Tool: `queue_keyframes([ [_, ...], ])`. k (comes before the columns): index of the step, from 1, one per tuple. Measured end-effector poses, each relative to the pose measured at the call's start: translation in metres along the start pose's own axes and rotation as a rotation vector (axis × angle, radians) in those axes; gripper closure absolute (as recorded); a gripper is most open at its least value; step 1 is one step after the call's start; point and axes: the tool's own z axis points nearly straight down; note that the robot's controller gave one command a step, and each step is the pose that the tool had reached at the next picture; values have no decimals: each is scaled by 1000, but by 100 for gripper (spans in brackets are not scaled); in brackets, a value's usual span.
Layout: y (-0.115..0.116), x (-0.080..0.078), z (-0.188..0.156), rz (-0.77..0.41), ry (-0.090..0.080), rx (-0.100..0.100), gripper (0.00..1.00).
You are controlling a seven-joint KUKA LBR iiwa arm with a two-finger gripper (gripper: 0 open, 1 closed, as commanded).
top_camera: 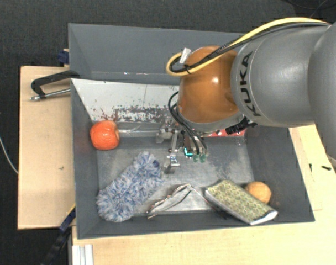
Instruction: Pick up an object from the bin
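Observation:
My gripper (pixel 184 156) hangs under the orange dome over the bin's middle, just above the grey floor. Its fingers stand apart, one fingertip (pixel 170 162) at the left and one at the right, with nothing between them. A fluffy blue-and-white cloth (pixel 129 186) lies just to the lower left, its upper end close to the left fingertip. A silvery metal clip (pixel 169 197) lies below the gripper near the front wall. A red thing (pixel 232 130) peeks out to the right, mostly hidden by the arm.
An orange ball (pixel 104 135) rests at the left wall. A green patterned pad (pixel 240 201) lies at the front right, with a small tan ball (pixel 260 191) beside it. The arm covers the bin's back right.

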Motion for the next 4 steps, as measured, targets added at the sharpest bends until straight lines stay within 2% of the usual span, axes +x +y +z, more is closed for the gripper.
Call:
queue_keyframes([
  [1,0,-1,-2,1,-5,-1,0],
  [2,9,-2,78,-82,-6,-1,100],
  [3,9,-2,78,-82,-6,-1,100],
  [4,-17,-8,-81,-110,-11,0,100],
])
